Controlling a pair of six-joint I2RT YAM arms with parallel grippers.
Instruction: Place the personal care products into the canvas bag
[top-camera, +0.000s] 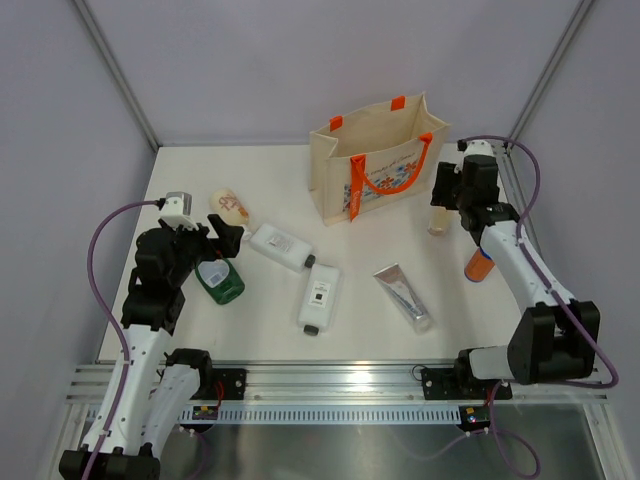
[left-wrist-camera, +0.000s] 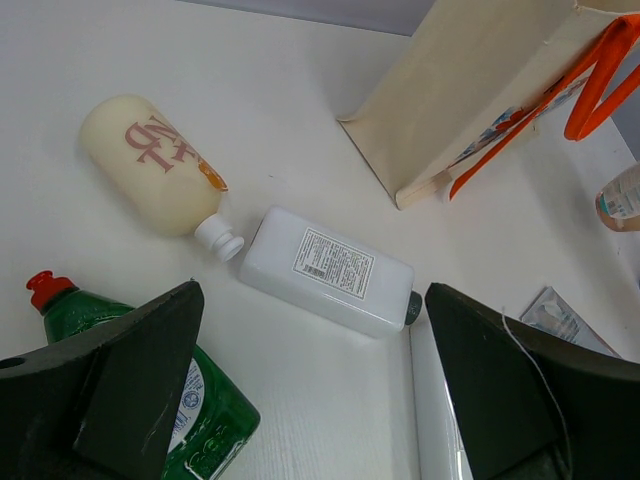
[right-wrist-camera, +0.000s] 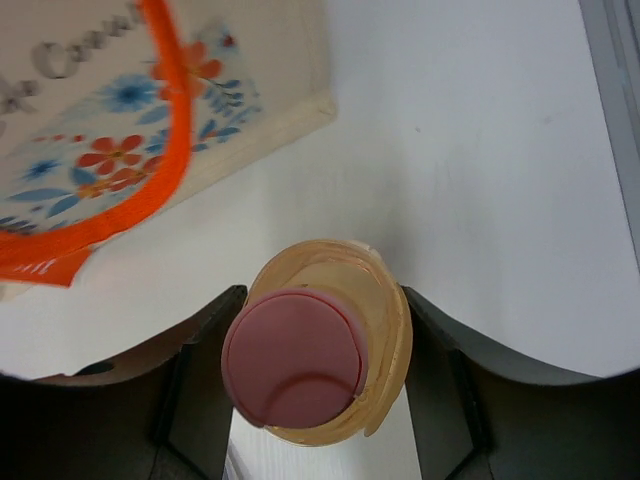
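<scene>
Right gripper (right-wrist-camera: 320, 310) clamps tan pink-capped bottle (right-wrist-camera: 295, 370), frame center, beside canvas bag (top-camera: 375, 160). Left gripper (left-wrist-camera: 312, 300) spread, empty. All seven products outside bag.

A white desk (top-camera: 260, 180) takes up the middle of the top view. Along its near edge runs a silver rail (top-camera: 340, 375), with a slotted strip (top-camera: 340, 412) just below it and a brushed metal sheet (top-camera: 330, 455) nearer still. Pale grey walls (top-camera: 330, 60) close 3 sides, meeting at 2 slanted metal posts (top-camera: 115, 70).
</scene>
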